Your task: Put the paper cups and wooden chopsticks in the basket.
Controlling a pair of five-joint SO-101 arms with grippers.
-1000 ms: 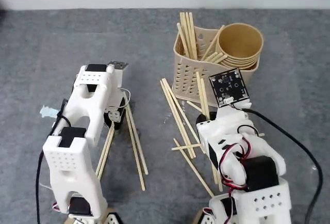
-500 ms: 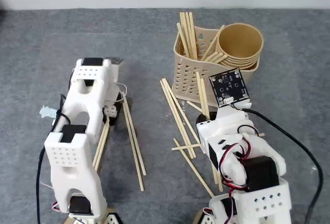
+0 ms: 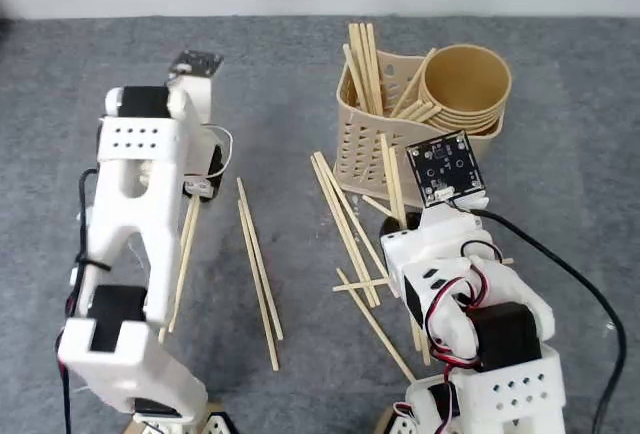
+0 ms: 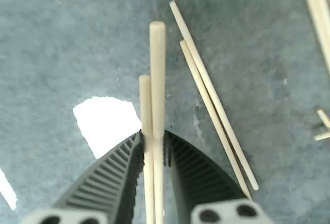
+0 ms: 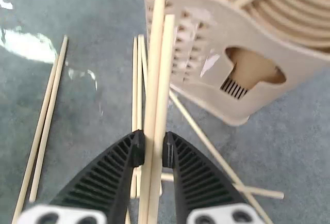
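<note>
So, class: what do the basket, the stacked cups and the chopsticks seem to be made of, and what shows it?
The basket: probably moulded plastic, matt beige; regular slotted walls. The cups: seemingly paper or card, matt tan; thin nested rims. The chopsticks: likely bare wood or bamboo; pale, dull, uncoated-looking.

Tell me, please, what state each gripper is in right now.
Left gripper: shut on a chopstick pair.
Right gripper: shut on two chopsticks.

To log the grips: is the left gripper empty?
No, the left gripper is shut on two wooden chopsticks.
</note>
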